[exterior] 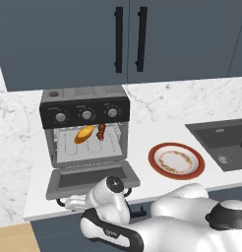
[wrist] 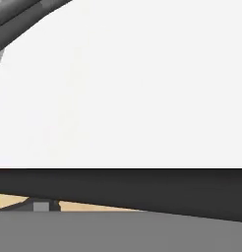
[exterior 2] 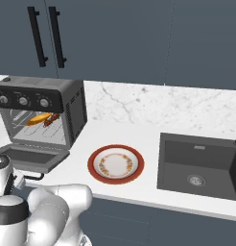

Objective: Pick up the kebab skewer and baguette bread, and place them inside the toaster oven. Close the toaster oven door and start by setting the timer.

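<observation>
Baguette bread [exterior: 84,134] and kebab skewer [exterior: 101,131] lie on the toaster oven [exterior: 85,129] rack, upper left; I judge door-closing in hand: my wide-open fingers must lift the lowered toaster oven door [exterior: 90,179].

Arm [exterior: 192,216] is glossy white, fat rounded link shells with black bands at the joints. Round dark cap with a silver centre disc on the wrist joint [exterior: 114,184]; a similar dark grey domed cap sits on the near joint [exterior 2: 9,211]. Small pale lettering on the black band low on the forearm, unreadable.
</observation>
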